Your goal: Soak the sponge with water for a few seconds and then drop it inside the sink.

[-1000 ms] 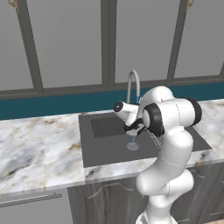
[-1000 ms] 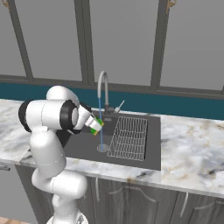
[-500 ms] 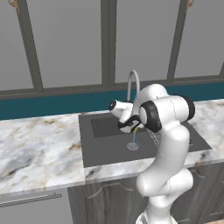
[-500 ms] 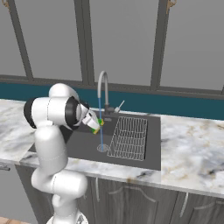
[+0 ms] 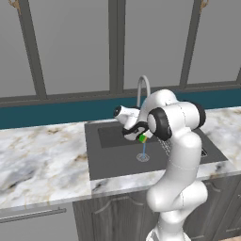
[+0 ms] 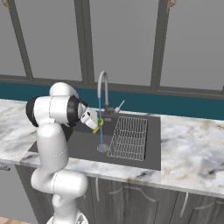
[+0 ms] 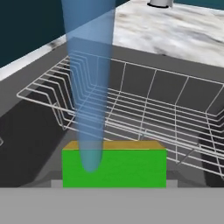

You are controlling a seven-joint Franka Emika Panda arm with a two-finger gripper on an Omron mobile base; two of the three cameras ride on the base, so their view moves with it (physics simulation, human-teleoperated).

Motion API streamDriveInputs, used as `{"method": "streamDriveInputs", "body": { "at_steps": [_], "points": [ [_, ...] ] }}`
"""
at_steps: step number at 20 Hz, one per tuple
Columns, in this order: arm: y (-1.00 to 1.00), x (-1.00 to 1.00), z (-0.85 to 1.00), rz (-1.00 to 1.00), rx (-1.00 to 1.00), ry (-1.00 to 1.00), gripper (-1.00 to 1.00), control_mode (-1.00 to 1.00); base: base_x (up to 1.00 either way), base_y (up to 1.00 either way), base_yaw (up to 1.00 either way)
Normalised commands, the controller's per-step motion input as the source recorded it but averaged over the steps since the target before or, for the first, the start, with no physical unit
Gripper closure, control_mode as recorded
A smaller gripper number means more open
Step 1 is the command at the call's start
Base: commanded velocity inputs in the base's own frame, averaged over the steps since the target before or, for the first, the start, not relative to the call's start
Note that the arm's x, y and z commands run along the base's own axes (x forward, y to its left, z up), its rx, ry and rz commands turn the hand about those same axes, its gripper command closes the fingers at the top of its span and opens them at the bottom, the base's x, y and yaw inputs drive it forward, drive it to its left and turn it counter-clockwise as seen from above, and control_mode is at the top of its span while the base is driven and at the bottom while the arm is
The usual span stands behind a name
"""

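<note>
From the left base view, my claw (image 5: 140, 136) is closed on the sponge (image 5: 141, 138), holding it above the sink (image 5: 108, 162) beneath the faucet (image 5: 142, 89), with the water (image 5: 143, 149) falling past it to the drain (image 5: 142, 157). From the right base view, the sponge (image 6: 99, 123) sits in the stream (image 6: 101, 138), beside the wire rack (image 6: 129, 138). In the hand view the water (image 7: 89, 78) strikes the sponge (image 7: 114, 168). I judge soaking is under way; next I should keep my claw closed and hold it in the stream. I see no readable labels anywhere, nor on the counter (image 5: 42, 160).
</note>
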Motion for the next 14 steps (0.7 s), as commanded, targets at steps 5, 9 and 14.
{"method": "streamDriveInputs", "body": {
  "at_steps": [5,9,14],
  "points": [
    [0.0,0.04,-0.01,-0.09,0.0,0.0,1.0,-1.0,0.0,0.0,0.0],
    [0.0,0.02,0.0,-0.04,0.0,0.0,1.0,-1.0,0.0,0.0,0.0],
    [0.0,0.01,0.0,-0.01,0.0,0.0,1.0,-1.0,0.0,0.0,0.0]
  ]
}}
